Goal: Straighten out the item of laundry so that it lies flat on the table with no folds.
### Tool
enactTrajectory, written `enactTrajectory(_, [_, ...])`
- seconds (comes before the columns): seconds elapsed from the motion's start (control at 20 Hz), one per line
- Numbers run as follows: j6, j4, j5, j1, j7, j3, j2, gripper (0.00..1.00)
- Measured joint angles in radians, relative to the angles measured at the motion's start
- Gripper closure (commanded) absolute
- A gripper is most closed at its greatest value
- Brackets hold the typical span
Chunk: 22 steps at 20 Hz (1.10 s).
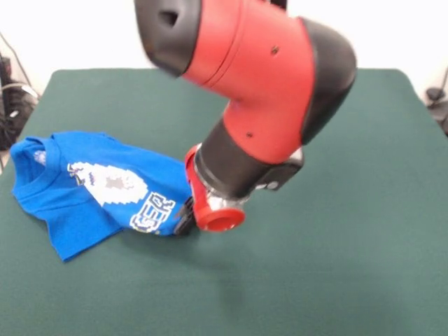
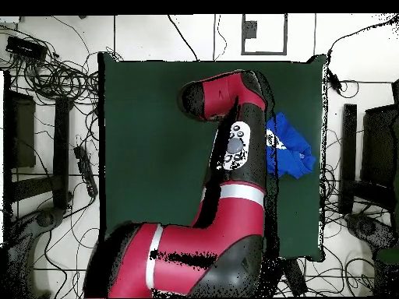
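- Your T-shirt (image 1: 98,192) lies bunched at the left of the front view, collar at the far left, long axis running left to right across the green table (image 1: 336,280).
- The gripper (image 1: 186,215) sits at the shirt's right edge, by the lettering.
- You cannot tell whether it is spread or pinching cloth; the wrist hides it.
- Judged from this, the slack lies leftward of the tool.
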<state>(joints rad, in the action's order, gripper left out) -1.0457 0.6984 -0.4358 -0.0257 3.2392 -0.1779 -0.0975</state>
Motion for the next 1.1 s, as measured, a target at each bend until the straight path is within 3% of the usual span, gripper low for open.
enactTrajectory(0.5, [0.000, 0.075, 0.006, 0.033, 0.000, -0.023, -0.089, 1.00])
enactTrajectory(1.1, [0.048, 0.223, 0.057, -0.027, 0.000, -0.010, -0.122, 1.00])
